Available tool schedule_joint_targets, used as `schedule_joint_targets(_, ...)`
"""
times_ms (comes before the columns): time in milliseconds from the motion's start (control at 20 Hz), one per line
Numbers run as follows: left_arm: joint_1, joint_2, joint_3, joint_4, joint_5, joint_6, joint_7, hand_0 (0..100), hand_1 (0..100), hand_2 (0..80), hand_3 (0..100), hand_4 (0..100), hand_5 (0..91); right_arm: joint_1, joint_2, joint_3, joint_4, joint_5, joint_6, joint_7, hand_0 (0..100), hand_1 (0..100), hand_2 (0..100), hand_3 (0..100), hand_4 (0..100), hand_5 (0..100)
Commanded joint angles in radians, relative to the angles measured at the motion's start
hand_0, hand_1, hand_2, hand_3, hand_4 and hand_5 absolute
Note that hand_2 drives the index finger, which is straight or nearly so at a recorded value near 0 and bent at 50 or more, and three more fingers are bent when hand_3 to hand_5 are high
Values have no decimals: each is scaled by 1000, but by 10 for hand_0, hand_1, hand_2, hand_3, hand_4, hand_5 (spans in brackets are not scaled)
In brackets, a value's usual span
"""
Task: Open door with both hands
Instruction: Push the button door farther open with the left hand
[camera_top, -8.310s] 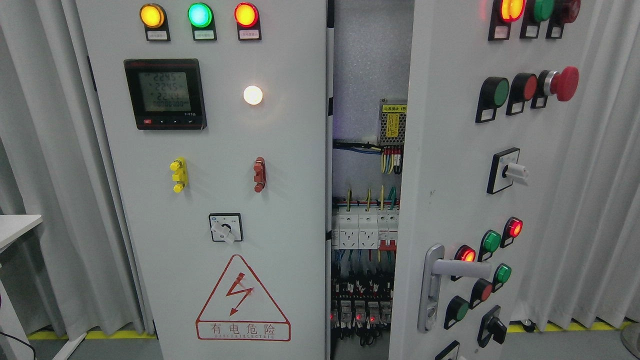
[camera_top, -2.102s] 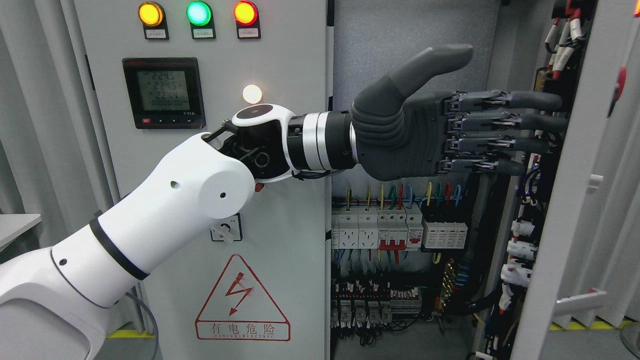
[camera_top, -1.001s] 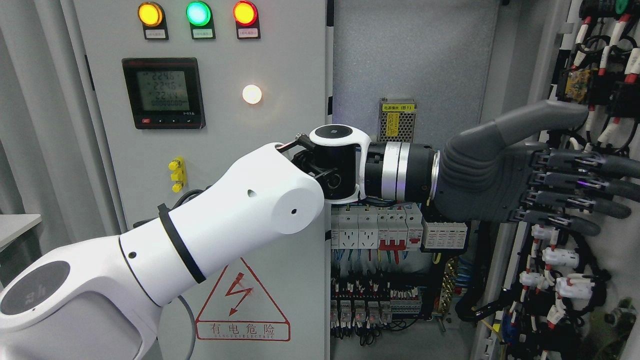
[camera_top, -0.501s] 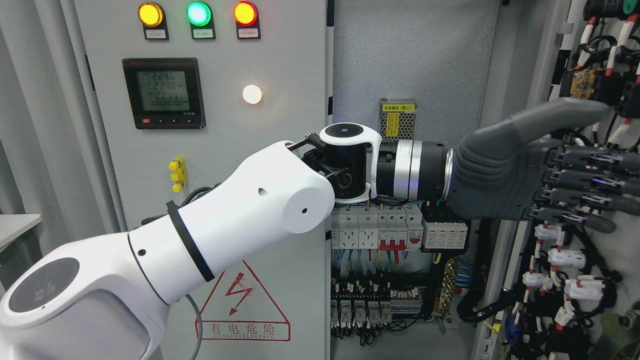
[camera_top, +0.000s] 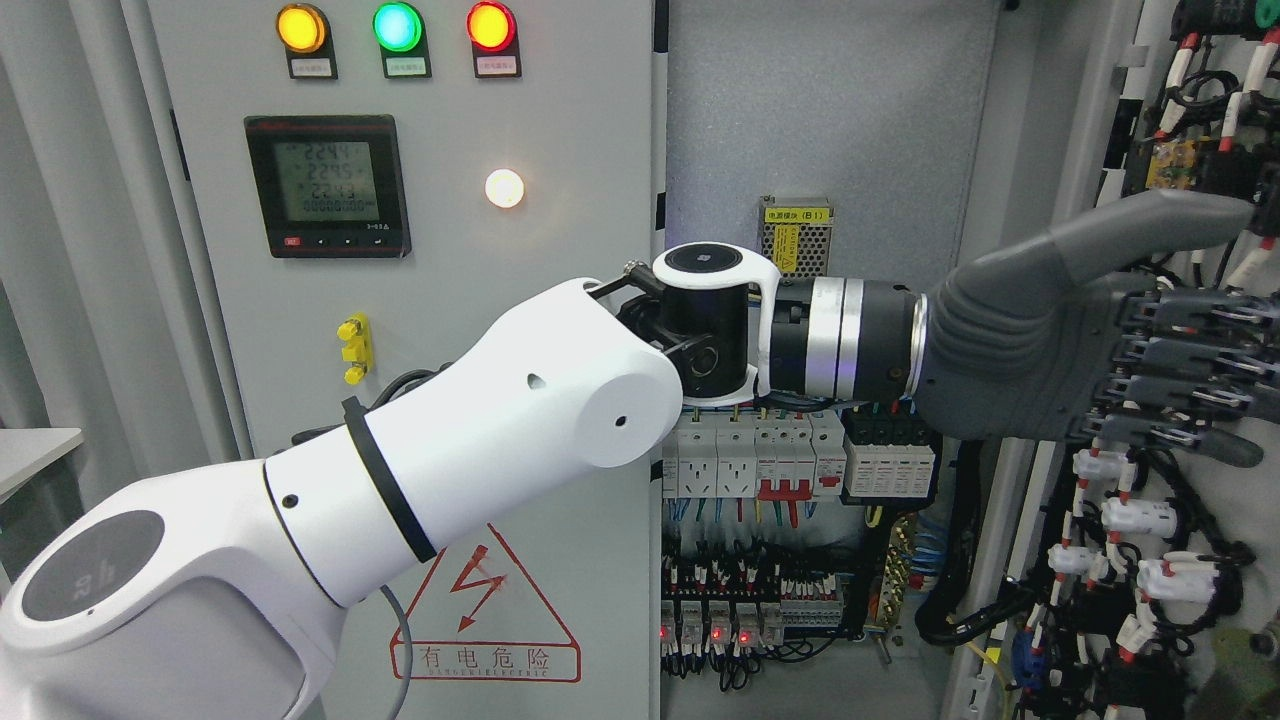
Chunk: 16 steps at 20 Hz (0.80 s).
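Observation:
The grey cabinet's right door (camera_top: 1160, 600) stands swung wide, and its inner side, full of wired parts, faces me at the right edge. My left arm (camera_top: 500, 440) comes in from the lower left and reaches across the opening. My left hand (camera_top: 1190, 330) is open: its fingers (camera_top: 1190, 370) lie straight and flat against the door's inner side, with the thumb (camera_top: 1140, 225) raised above them. It grasps nothing. The left door (camera_top: 560, 120) is closed. My right hand is out of view.
The left door carries three lit lamps (camera_top: 397, 28), a meter (camera_top: 328, 185), a white lamp (camera_top: 504, 188) and a red warning triangle (camera_top: 485, 610). Breakers (camera_top: 790, 460) and cabling fill the cabinet's inside (camera_top: 830, 110). Grey curtains (camera_top: 80, 250) hang at the left.
The right door went from slightly ajar to wide open. My left arm came in and, over the last second, slid the flat hand a little further right and up along the door.

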Motion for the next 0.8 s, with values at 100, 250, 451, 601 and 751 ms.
schedule_joint_targets(100,-7,-6,-3,-32,30,-6,1,295,0,26,27,38,0,-34,0,0,0,0,0,0,219,0,0,0,0,0)
schedule_joint_targets(250,-10,-6,-3,-52,39,-6,4,295,0,26,27,39,0,-34,0,0,0,0,0,0,218,0,0,0,0,0)
schedule_joint_targets(451,-10,-6,-3,-53,39,-7,36,295,0,26,27,37,0,-34,0,0,0,0,0,0,218,0,0,0,0,0)
schedule_joint_targets(601,-10,-6,-3,-55,39,-9,38,296,0,26,27,37,0,-34,0,0,0,0,0,0,218,0,0,0,0,0)
schedule_joint_targets(751,-8,-6,-2,-55,35,-9,39,296,0,26,27,37,0,-34,0,0,0,0,0,0,219,0,0,0,0,0)
